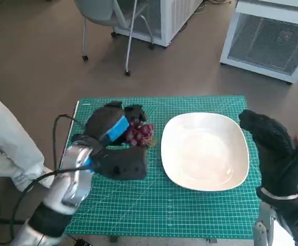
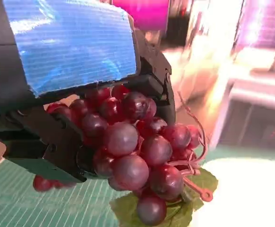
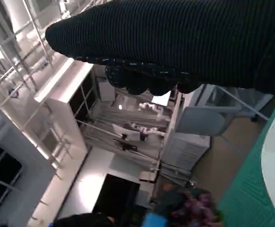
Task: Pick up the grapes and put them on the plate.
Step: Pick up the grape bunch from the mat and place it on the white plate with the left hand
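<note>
A bunch of dark red grapes (image 1: 139, 133) with a green leaf hangs in my left hand (image 1: 113, 134), which grips it above the green mat just left of the plate. The left wrist view shows the grapes (image 2: 132, 146) up close, with black fingers (image 2: 47, 142) wrapped round the bunch. The white plate (image 1: 205, 151) lies on the mat, empty. My gloved right hand (image 1: 274, 146) hovers at the plate's right edge with its fingers extended and nothing in it. In the right wrist view the glove (image 3: 184, 42) fills the top, and the grapes (image 3: 196, 208) show small and far off.
The green cutting mat (image 1: 164, 205) covers the small table. A chair (image 1: 113, 20) and white cabinets (image 1: 272, 36) stand beyond the table's far edge. A person's pale trouser leg (image 1: 5, 143) is beside the table on the left. A black cable (image 1: 61, 154) trails along my left forearm.
</note>
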Robot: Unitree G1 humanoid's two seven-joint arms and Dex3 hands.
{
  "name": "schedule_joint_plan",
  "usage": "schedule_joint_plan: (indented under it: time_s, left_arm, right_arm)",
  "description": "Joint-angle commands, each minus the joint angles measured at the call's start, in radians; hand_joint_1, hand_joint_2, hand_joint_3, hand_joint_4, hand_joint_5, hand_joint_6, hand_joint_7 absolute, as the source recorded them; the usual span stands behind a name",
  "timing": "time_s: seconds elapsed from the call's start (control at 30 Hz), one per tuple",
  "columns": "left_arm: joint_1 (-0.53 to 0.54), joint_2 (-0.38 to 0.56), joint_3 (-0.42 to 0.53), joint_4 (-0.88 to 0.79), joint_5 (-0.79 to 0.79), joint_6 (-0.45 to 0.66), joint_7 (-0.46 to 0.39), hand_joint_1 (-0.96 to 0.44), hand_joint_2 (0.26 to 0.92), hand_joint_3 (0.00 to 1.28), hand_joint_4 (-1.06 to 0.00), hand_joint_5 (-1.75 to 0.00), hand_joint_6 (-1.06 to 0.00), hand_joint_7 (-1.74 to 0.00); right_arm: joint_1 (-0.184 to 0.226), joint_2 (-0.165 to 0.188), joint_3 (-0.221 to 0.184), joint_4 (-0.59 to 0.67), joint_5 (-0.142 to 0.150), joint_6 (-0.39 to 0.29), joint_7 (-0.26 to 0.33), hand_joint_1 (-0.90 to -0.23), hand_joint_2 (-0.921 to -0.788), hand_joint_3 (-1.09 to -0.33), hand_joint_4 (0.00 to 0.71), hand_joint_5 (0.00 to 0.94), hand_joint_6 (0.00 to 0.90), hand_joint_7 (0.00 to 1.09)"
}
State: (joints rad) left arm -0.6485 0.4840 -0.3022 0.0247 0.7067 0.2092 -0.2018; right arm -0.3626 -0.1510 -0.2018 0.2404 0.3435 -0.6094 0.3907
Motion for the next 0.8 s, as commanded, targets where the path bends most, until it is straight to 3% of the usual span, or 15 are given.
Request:
schedule_joint_plan:
  time_s: [0.03,0.3,0.53,0.8]
  left_arm:
    - [0.028,0.009,0.030,-0.066,0.004,-0.004,0.000,0.00,0.896,0.07,-0.69,-1.25,-0.74,-0.98]
    - [0.032,0.003,0.038,-0.068,0.007,-0.016,-0.002,0.00,0.894,0.08,-0.69,-1.17,-0.70,-1.12]
    - [-0.009,-0.025,0.014,-0.014,-0.021,-0.048,-0.033,0.00,0.897,0.04,-0.79,-1.09,-0.69,-1.07]
    - [-0.093,-0.135,-0.060,-0.042,0.014,0.020,-0.115,0.00,0.892,0.04,-0.78,-1.18,-0.75,-0.93]
  right_arm:
    - [0.007,0.004,-0.002,0.022,0.008,0.004,0.008,-0.504,-0.921,-0.525,0.487,0.004,0.188,0.59]
    - [0.007,0.004,-0.001,0.025,0.010,0.002,0.009,-0.502,-0.921,-0.526,0.487,0.004,0.193,0.58]
    - [0.013,0.002,-0.001,0.016,0.006,0.001,0.007,-0.503,-0.921,-0.528,0.486,0.003,0.196,0.58]
    - [0.013,0.008,0.006,0.012,-0.007,0.001,-0.003,-0.506,-0.921,-0.528,0.487,0.003,0.199,0.58]
